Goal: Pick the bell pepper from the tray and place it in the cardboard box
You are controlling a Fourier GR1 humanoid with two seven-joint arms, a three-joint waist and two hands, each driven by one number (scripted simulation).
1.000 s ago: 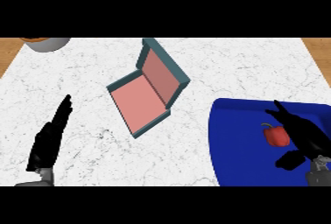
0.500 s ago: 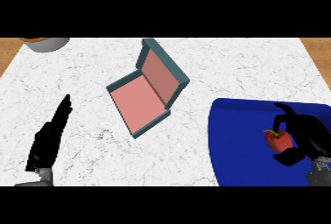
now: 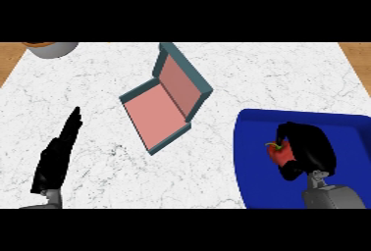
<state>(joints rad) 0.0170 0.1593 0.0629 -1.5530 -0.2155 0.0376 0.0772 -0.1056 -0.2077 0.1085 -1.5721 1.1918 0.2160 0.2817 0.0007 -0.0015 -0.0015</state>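
The right hand (image 3: 308, 149) sits over the blue tray (image 3: 253, 162) at the right side of the counter (image 3: 217, 63), its black fingers and thumb curled round the red bell pepper (image 3: 279, 153), which shows only as a red patch with a green stem at the hand's left edge. Whether the pepper rests on the tray floor or is lifted clear of it cannot be told from this steep angle. The likeliest trouble from here is that the hold covers only one side of the pepper; if the fingers bear on its rounded shoulder and not across its middle, it may roll or slip out on the way up. A second risk lies in the carry: the cardboard box (image 3: 163, 105) lies well apart to the left, tilted askew on the counter with its lid flap (image 3: 185, 78) standing up on the side nearer the tray, so a low path could catch that flap and push the box along. A release off to one side could also land the pepper on the box's rim. The left hand (image 3: 56, 154) rests at the lower left with straight fingers, holding nothing. Most of the pepper is hidden under the hand, the tray's near edge is cut off below, and a grey bowl (image 3: 51, 48) at the top left is only partly in view.
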